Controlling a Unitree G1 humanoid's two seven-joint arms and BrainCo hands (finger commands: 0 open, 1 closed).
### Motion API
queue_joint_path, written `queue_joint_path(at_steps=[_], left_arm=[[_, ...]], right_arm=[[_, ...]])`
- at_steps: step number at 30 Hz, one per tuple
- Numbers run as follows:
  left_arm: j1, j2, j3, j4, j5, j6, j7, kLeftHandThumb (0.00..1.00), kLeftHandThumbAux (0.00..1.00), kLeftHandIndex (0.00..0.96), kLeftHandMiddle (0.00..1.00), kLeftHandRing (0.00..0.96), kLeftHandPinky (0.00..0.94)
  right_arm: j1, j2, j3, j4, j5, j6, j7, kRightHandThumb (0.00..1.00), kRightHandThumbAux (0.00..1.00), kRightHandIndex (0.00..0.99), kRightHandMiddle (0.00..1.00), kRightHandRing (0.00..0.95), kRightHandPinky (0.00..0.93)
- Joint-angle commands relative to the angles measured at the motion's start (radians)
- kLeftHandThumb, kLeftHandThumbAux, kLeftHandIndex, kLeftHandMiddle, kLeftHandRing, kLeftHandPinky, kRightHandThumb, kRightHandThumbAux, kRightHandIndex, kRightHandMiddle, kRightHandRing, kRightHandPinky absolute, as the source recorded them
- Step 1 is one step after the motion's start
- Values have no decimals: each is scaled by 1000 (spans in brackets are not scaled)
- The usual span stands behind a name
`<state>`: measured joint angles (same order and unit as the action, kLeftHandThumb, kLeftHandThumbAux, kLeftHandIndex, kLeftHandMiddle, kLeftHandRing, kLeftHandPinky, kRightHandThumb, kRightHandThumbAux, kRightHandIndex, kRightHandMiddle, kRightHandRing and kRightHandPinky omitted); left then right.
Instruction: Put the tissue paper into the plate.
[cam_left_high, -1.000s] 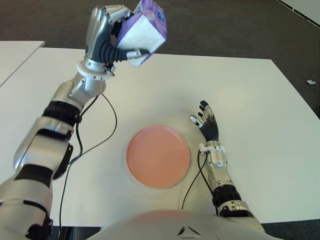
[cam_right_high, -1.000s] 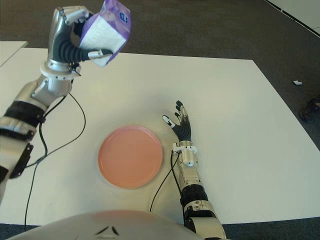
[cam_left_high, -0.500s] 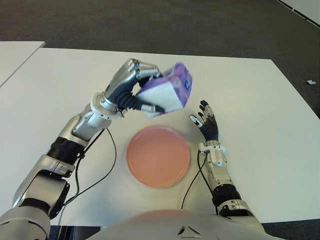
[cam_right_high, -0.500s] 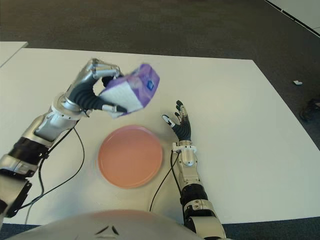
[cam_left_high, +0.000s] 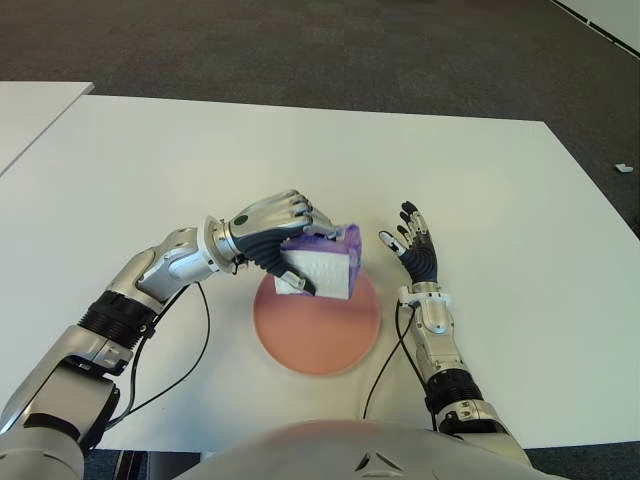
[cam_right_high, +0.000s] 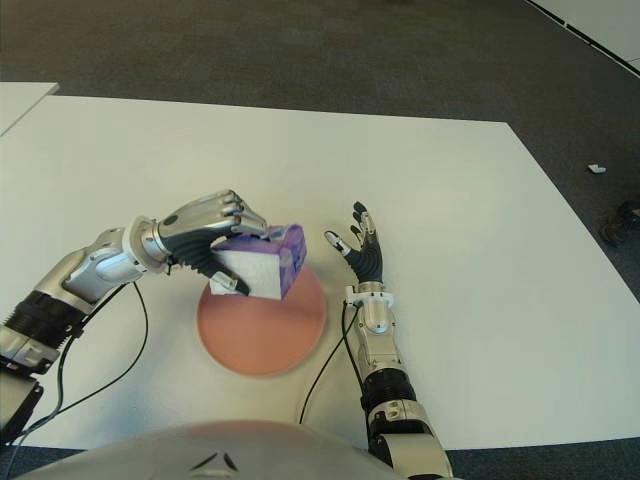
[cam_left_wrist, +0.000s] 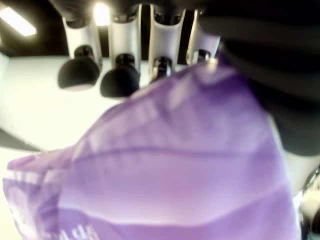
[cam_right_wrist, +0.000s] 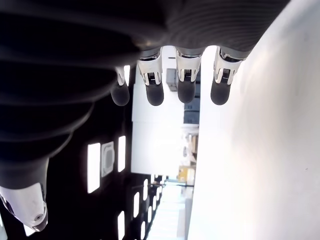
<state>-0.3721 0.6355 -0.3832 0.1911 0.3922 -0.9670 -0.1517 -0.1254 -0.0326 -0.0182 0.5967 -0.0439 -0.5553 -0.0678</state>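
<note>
Left hand (cam_left_high: 268, 224) out front and reaching across toward the right hand, knuckles up, fingers (cam_left_high: 300, 211) curled over the top of a held pack, thumb pressed against its near side. Left forearm (cam_left_high: 165, 266) stretched low, elbow bent, cable trailing from the wrist. Right hand (cam_left_high: 414, 247) just beside the left hand's fingertips, palm turned inward, fingers (cam_right_wrist: 185, 88) straight and slightly fanned, holding nothing. Right forearm (cam_left_high: 439, 347) running back toward the torso.
</note>
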Motion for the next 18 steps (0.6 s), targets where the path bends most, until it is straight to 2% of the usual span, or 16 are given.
queue_joint_path(at_steps=[1, 6, 10, 18], left_arm=[[21, 31, -9, -42, 13, 33, -101, 744, 694, 444, 813, 822, 805], [36, 28, 5, -41, 61, 23, -118, 745, 694, 444, 809, 819, 804], [42, 15, 21, -1, 172, -24, -57, 746, 694, 444, 807, 818, 798], [34, -2, 38, 36, 266, -74, 16, 748, 694, 444, 809, 818, 796]], right_arm=[[125, 24, 9, 108, -5, 40, 4, 0, 617, 0, 0, 0, 0], [125, 25, 7, 109, -2, 40, 6, 0, 623, 0, 0, 0, 0], [128, 26, 8, 103, -2, 42, 7, 0, 620, 0, 0, 0, 0], [126, 26, 7, 108, -1, 37, 9, 0, 601, 0, 0, 0, 0]])
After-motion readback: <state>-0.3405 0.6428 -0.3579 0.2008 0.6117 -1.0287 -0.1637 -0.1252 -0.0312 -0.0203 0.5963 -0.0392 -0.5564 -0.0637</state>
